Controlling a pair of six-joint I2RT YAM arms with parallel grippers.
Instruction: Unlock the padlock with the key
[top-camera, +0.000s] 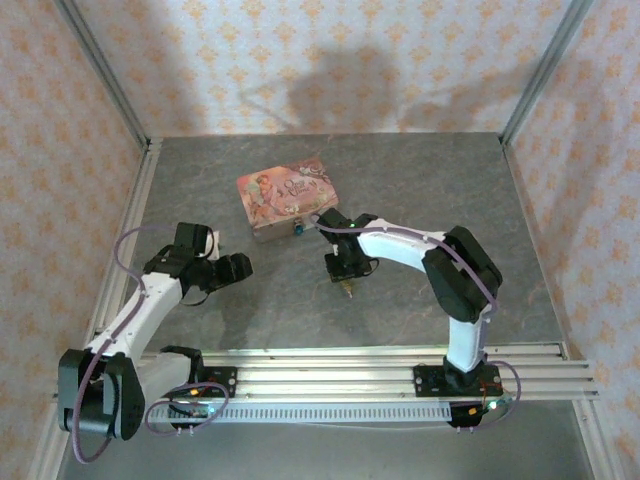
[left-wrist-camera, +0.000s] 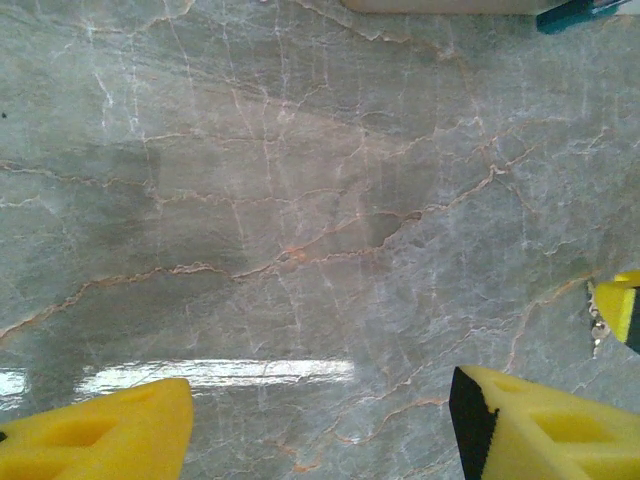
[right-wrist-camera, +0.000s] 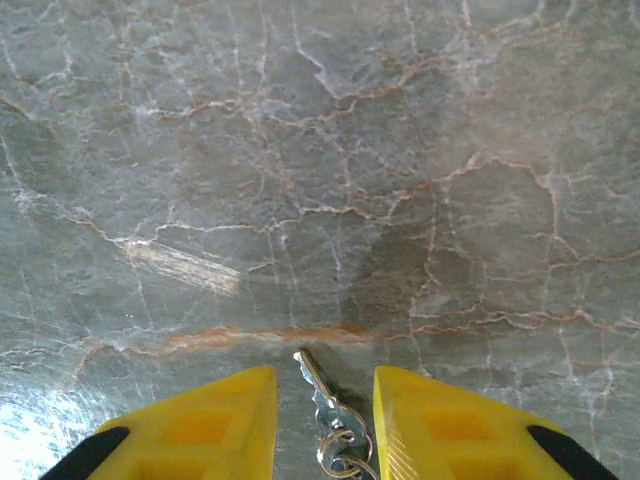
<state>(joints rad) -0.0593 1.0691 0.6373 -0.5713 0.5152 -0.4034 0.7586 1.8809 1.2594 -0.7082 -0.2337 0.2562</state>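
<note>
The key, small and silvery with a ring on its head, lies flat on the grey marbled table. My right gripper points down over it. One yellow finger stands on each side of the key, with a narrow gap on both sides, so the jaws are not pressing it. The padlock, tiny with a teal-blue body, hangs at the front of the pink tin; its teal edge shows at the top right of the left wrist view. My left gripper hovers open over bare table, left of the right gripper.
The pink tin stands at the middle back of the table. Patterned walls close in the back and sides. An aluminium rail runs along the near edge. A yellow finger of the right gripper shows at the right edge of the left wrist view.
</note>
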